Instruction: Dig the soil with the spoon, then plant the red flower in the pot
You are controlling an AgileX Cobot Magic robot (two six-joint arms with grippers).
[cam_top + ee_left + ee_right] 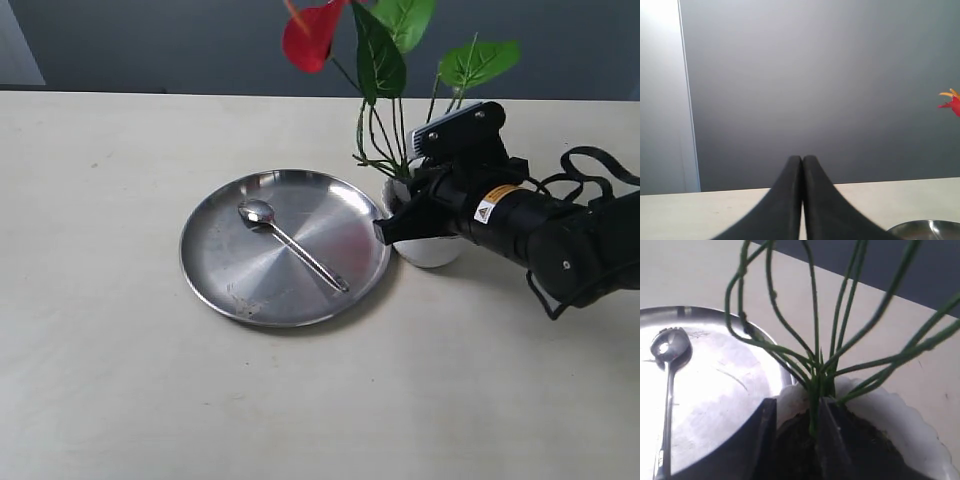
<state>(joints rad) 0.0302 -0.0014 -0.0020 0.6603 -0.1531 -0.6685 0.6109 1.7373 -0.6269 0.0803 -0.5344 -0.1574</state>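
- Steel plate (285, 247), round and shiny, lies flat on the pale desk (100, 350), with the spoon (291, 243) resting on it, bowl toward the far left, handle running toward the near right.
- Just to the right of the plate stands the white pot (432, 250) with its wavy rim, touching or nearly touching the plate's edge.
- Dark soil (865, 435) fills the pot, as my right wrist view shows.
- My right hand (395, 222) reaches in from the right at the pot's rim. Its two dark fingers (762, 435) stand a little apart, with the green stems between them; I cannot tell whether they press the stems.
- From the soil the red flower (375, 55) rises upright above the pot, its thin stems fanning out to broad green leaves and one red bloom at the upper left.
- My left hand (802, 200) is closed on nothing, fingertips pressed together, pointing over the desk toward a grey wall (815, 90).
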